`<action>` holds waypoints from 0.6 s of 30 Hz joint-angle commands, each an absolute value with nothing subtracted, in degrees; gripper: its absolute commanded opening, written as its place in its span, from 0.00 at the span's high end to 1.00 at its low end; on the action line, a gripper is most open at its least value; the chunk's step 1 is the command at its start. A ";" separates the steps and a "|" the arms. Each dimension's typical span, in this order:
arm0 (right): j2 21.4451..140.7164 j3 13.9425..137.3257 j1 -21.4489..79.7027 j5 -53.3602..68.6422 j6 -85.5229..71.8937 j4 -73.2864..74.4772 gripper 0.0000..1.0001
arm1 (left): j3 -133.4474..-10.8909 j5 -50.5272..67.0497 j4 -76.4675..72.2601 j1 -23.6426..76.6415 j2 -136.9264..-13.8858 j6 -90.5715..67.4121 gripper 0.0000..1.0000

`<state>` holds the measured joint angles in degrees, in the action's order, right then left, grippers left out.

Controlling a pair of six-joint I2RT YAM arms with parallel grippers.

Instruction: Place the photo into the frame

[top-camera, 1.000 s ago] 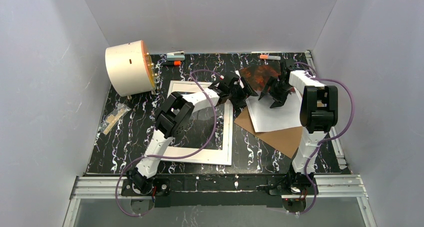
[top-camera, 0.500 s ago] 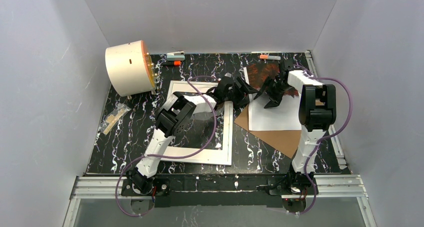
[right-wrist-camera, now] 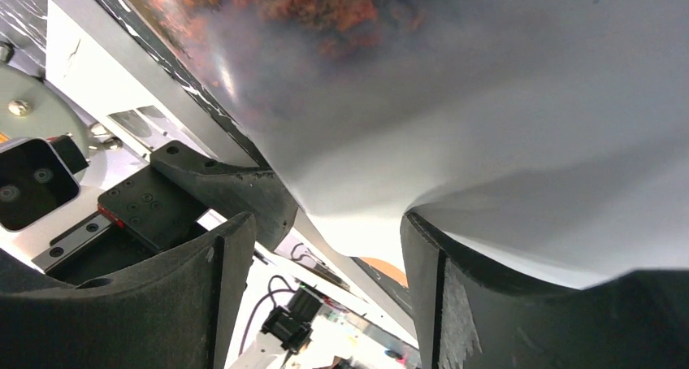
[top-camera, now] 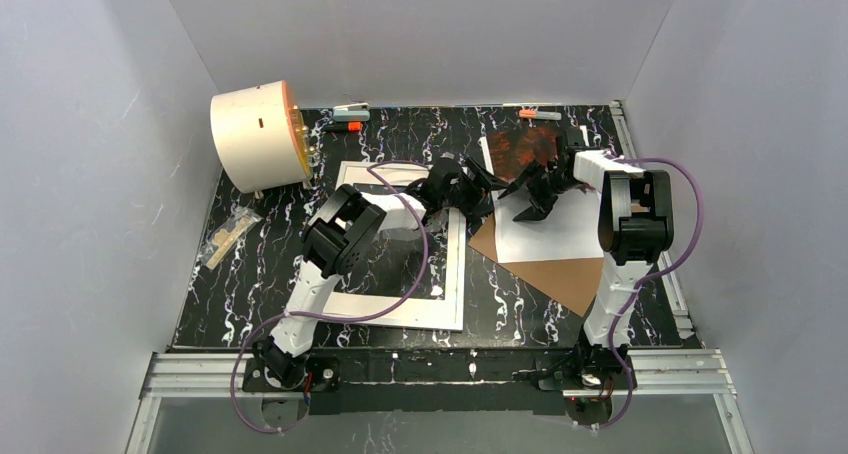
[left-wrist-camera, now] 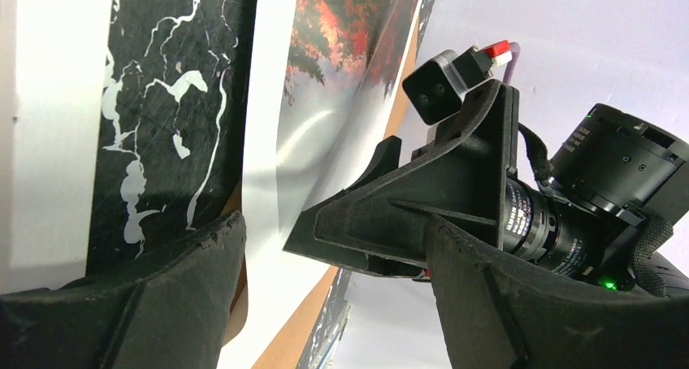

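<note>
One worktop: black with white veining, it is carrying everything. The frame is lying left of centre and the photo right of centre, apart from each other.
Frame: it is lying flat, with the dark marbling showing through its opening. The left arm is reaching across its far right corner.
Brown board: it is lying under the photo, its near corner sticking out.
Photo: it is resting on the board, red-orange half at the far side and pale half nearer. In the wrist views the sheet is bowing up along its left edge, not lying flat.
Left pincer: it is hovering just beside the photo's left edge, released, with its fingers wide and nothing between them.
Right pincer: it is spread wide and clamping nothing. One finger appears to be pressing on the sheet near that same edge. Whether a finger is already beneath the paper I cannot tell.
Step in hand: probably raising the left edge so that it can be pinched.
Doing it well: I judge it is worth sliding one finger under the bowed edge, closing gently on the pale margin, and keeping the board from coming along. The sheet should then be travelling low towards the frame, with its corners being squared to the opening.
Risk: a hard squeeze on the bulge is likely creasing the print.
</note>
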<state>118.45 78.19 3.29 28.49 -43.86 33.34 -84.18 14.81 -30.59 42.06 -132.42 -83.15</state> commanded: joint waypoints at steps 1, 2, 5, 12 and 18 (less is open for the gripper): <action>126.86 70.87 7.17 20.95 -46.34 31.78 0.24 | -81.96 19.58 -22.62 44.05 -129.69 -82.35 0.23; 126.70 70.51 7.17 20.76 -47.00 31.50 0.24 | -82.00 19.55 -22.33 44.22 -129.63 -82.31 0.23; 126.33 69.47 7.17 20.31 -48.78 30.63 0.24 | -82.43 19.68 -20.55 45.12 -129.55 -81.98 0.23; 126.35 68.44 7.24 19.69 -50.42 29.79 0.25 | -81.18 18.55 -17.35 46.89 -129.22 -80.60 0.23; 126.28 68.02 7.34 19.22 -51.04 29.43 0.25 | -80.49 17.25 -14.83 48.17 -128.39 -79.12 0.23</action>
